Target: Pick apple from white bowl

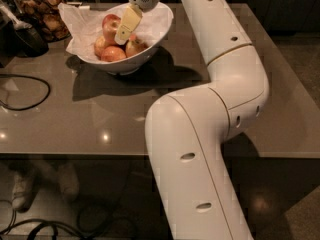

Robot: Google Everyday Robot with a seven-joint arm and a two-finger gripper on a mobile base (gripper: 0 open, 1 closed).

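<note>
The white bowl [150, 31] stands on the grey table at the top left, lined with crumpled white paper. It holds a pile of apples. The apple [110, 24], the largest, red with yellow patches, lies at the back left of the pile. Smaller red apples [114, 54] lie in front of it. My gripper [125, 29] reaches down into the bowl from above, its cream tip right beside the apple's right side and over the smaller ones. I cannot tell whether it touches the apple.
A dark container of brown snacks [45, 14] stands left of the bowl, with a black utensil [22, 36] beside it. A black cable [25, 91] loops on the table's left. My white arm [215, 109] spans the table's middle and right.
</note>
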